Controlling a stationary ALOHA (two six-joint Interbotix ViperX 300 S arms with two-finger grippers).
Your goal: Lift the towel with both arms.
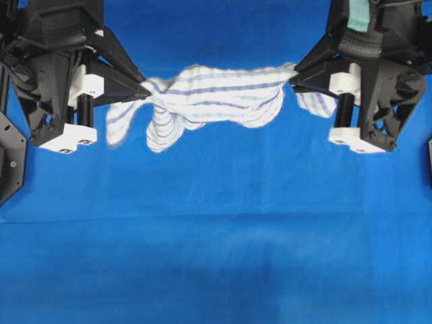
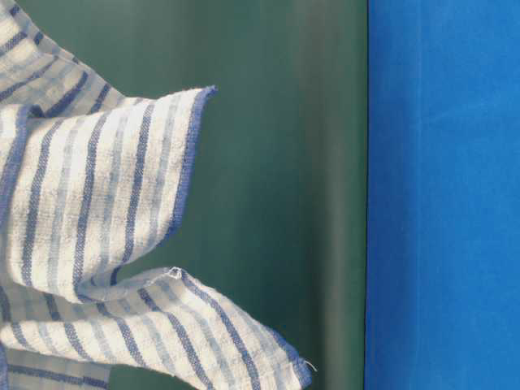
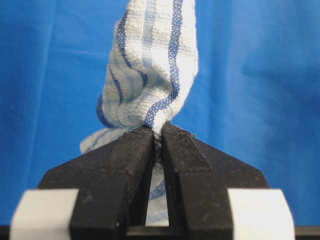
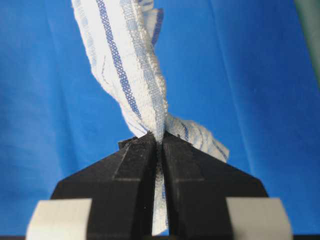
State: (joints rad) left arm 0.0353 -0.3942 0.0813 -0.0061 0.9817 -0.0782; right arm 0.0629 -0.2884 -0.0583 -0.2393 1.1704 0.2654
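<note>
From overhead, the towel point(image 1: 219, 94) is strung out sideways between the 2 arms near the 12 o'clock edge of the frame, up off the blue table cloth point(image 1: 216, 236) that covers the desk. The left tool point(image 1: 144, 88) has pinched the end at 9 o'clock of the towel and the right tool point(image 1: 293, 75) has the end at 3 o'clock. Loose folds droop from the middle toward 6 o'clock, and a small flap hangs past the right tool.

The table-level view is mostly towel point(image 2: 97, 244) close to the lens, filling the 9 o'clock side: 2 striped corners poke toward 3 o'clock against a dark green backdrop point(image 2: 284, 162), with the blue cloth point(image 2: 443, 195) as a band at 3 o'clock.

Left wrist view: the left tool point(image 3: 157, 132) is clamped on a bunched bit of towel point(image 3: 150, 65), which runs away toward 12 o'clock; a bit of cloth shows between the fingers point(image 3: 130, 165).

Right wrist view, same deal: the right tool point(image 4: 160, 140) is squeezed tight on a twisted strip of towel point(image 4: 125, 60) heading to 11 o'clock, with a short tail sticking out at 3 o'clock.
</note>
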